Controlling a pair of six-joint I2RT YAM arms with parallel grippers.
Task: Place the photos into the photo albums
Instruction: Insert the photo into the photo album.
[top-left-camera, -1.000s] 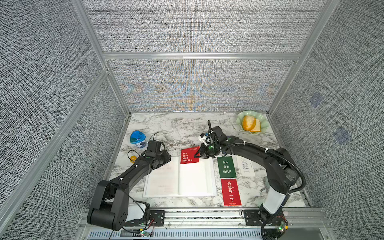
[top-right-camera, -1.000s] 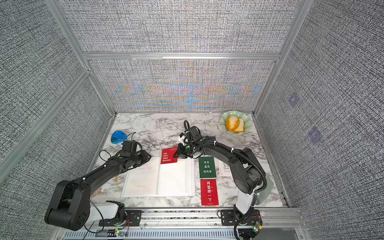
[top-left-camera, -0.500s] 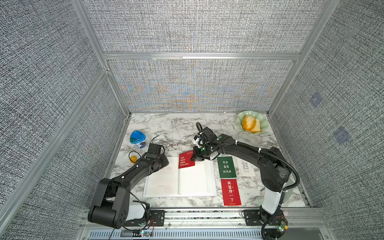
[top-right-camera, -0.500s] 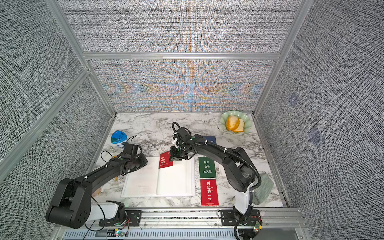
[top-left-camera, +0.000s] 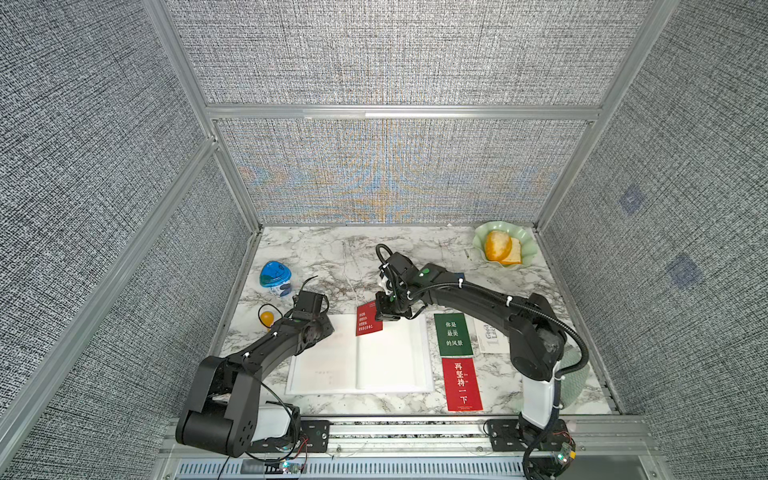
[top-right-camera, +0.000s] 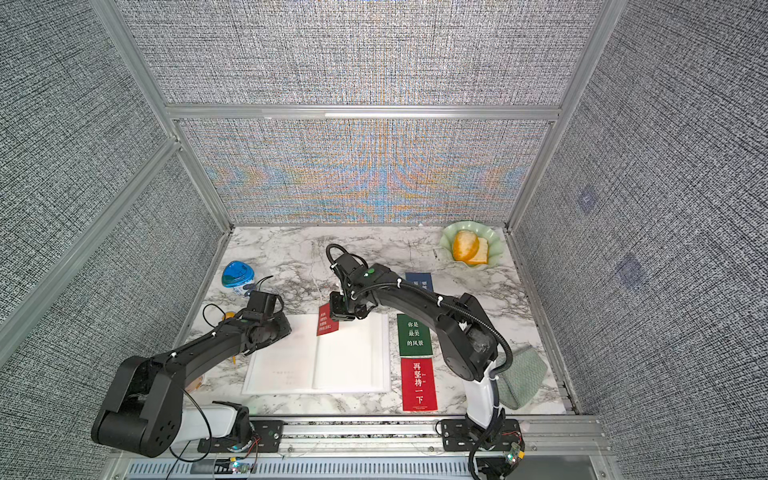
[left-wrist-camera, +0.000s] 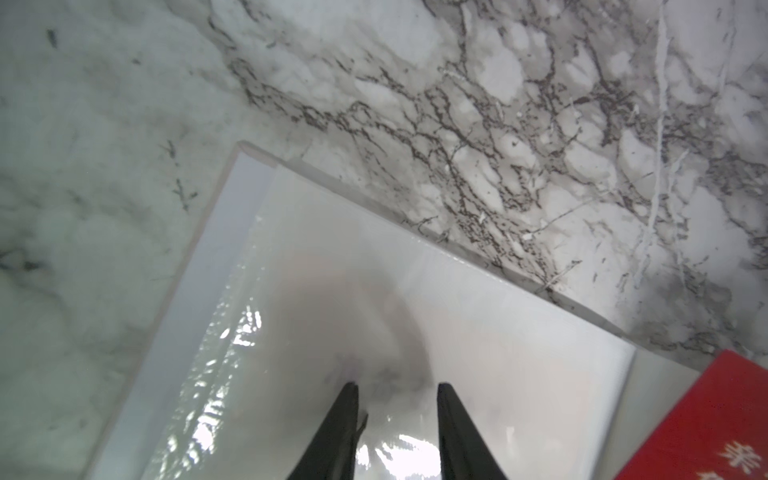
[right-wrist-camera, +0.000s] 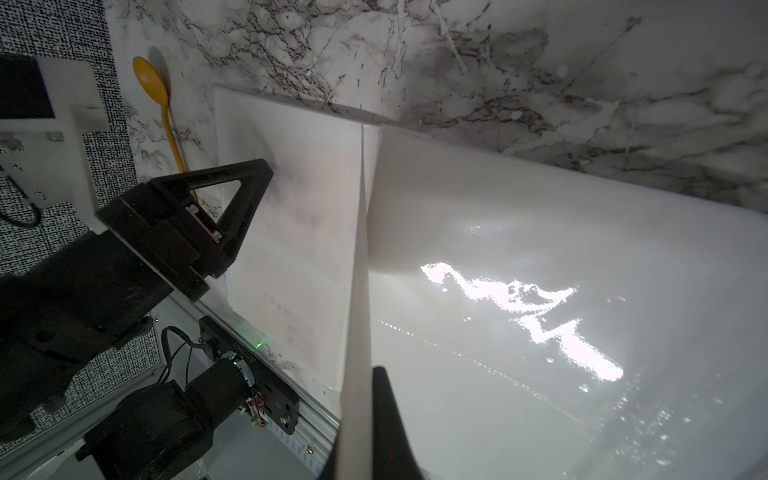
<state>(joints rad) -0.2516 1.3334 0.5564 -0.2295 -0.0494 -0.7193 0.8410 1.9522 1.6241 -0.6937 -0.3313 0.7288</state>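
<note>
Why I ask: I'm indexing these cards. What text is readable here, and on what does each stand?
"你是 最美 的风景": green card.
"再坚持一下": lower red card.
"Good Luck", partly hidden by the arm: white card.
Too small or faint to read: the print on the upper red card, blue card, blue tub and album page.

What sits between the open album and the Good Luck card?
Just the green card, lying flat, between the album and the Good Luck card; a top view shows it.
</note>
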